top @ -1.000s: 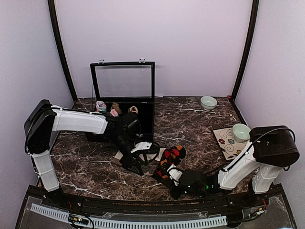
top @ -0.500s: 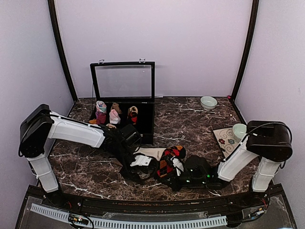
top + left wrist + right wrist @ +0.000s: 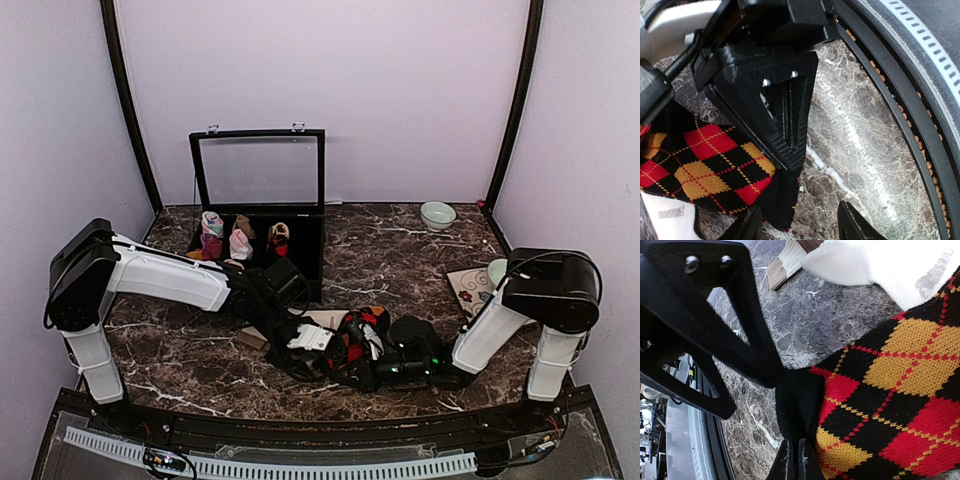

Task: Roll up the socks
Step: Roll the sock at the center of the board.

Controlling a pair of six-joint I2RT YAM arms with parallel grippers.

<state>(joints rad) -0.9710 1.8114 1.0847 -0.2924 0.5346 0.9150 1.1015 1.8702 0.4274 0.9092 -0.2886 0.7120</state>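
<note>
- The argyle sock [image 3: 362, 327] lies bunched at 6 o'clock on the marble table [image 3: 400, 250], near the front edge, with its red and orange diamonds facing up.
- The cream sock [image 3: 322, 319] lies partly under it at 10 o'clock, its brown cuff end out toward 9 o'clock.
- Your right gripper [image 3: 793, 460], reaching in from 3 o'clock, has its fingers pressed together on a black corner of the argyle sock.
- Your left gripper [image 3: 799, 227], reaching in from 9 o'clock, hovers just beside that same corner with its jaws apart, and nothing is caught between them.
- The step in hand looks like securing the sock's end before the first turn, since no roll is formed yet.
- The next move calls for you to close the left jaws on the edge beside the right's pinch.
- After that, turn the fabric over itself toward 12 o'clock with both arms, evenly, so the loose knit neither skews nor drags the cream sock along.
</note>
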